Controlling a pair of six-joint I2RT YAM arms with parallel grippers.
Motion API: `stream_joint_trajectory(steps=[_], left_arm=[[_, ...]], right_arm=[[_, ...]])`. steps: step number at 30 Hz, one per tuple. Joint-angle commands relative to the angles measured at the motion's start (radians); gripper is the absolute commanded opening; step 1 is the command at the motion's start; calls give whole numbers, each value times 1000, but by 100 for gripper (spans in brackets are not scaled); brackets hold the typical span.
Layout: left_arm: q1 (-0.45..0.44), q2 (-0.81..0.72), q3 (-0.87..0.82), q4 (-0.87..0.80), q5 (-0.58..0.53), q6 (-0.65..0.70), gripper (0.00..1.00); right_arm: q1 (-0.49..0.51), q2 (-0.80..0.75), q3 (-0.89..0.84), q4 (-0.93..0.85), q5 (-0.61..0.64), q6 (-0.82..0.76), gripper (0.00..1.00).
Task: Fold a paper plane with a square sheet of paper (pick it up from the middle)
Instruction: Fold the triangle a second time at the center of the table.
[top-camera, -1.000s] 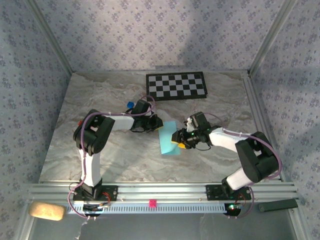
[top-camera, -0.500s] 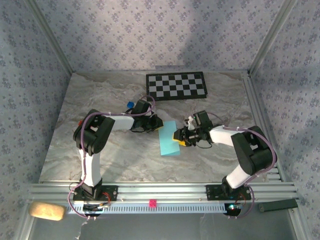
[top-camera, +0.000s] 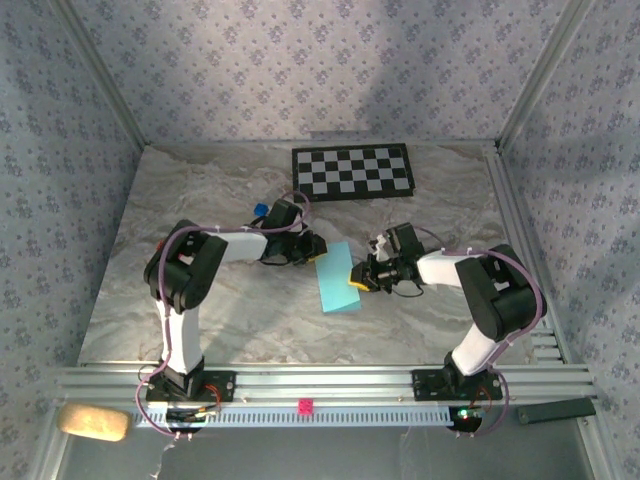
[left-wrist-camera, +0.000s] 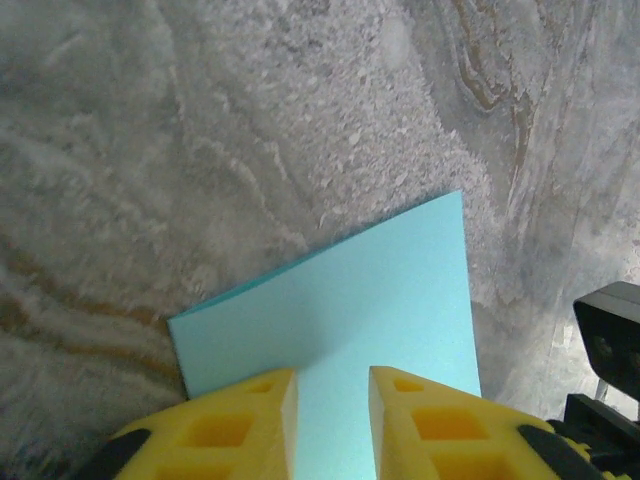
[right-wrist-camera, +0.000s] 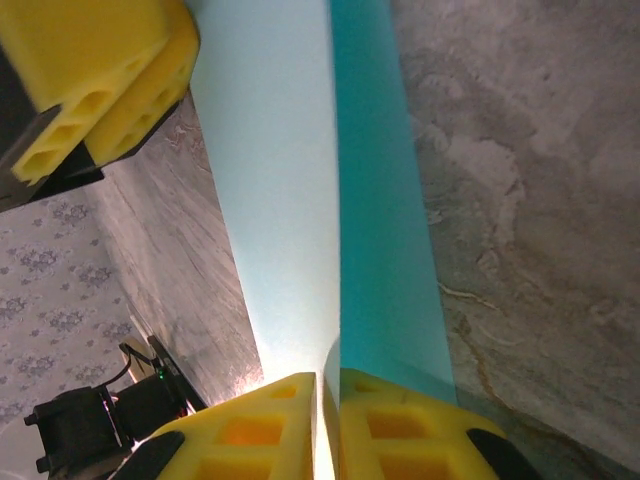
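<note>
The square sheet of paper (top-camera: 335, 285) lies near the table's middle as a folded light-blue oblong; no paper plane shape is in view. My left gripper (top-camera: 318, 250) is at its far left corner. In the left wrist view the yellow fingers (left-wrist-camera: 240, 425) stand a little apart over the flat sheet (left-wrist-camera: 350, 290), with paper showing through the gap, so the left gripper (left-wrist-camera: 332, 372) is open. My right gripper (top-camera: 357, 278) is at the sheet's right edge. In the right wrist view the right gripper (right-wrist-camera: 330, 375) is shut on a raised layer of the sheet (right-wrist-camera: 270, 150), with the left fingers (right-wrist-camera: 100, 70) beyond.
A black-and-white checkerboard (top-camera: 352, 171) lies at the back of the table. A tiny dark-blue cube (top-camera: 260, 211) sits just behind the left arm's wrist. Metal rails (top-camera: 330, 380) run along the near edge and the right side.
My right gripper has closed on the sheet's right edge and its arm has drawn in slightly. The left gripper's fingers have parted a little. The sheet has stayed in place.
</note>
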Motion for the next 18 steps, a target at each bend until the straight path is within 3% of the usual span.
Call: stream_joint_trajectory(steps=[1,9,18], left_arm=[[-6,-62,-7,-57,-12,23,30],[-9,-196,-17,-99,-68,73,47],[-10,-380,-129,-87,-211,112,50]], right_arm=[[-7,16,7,4,-3,-4,10],[-4,12,-7,72,30,86,1],[35,-23,-46,184,176,330,0]])
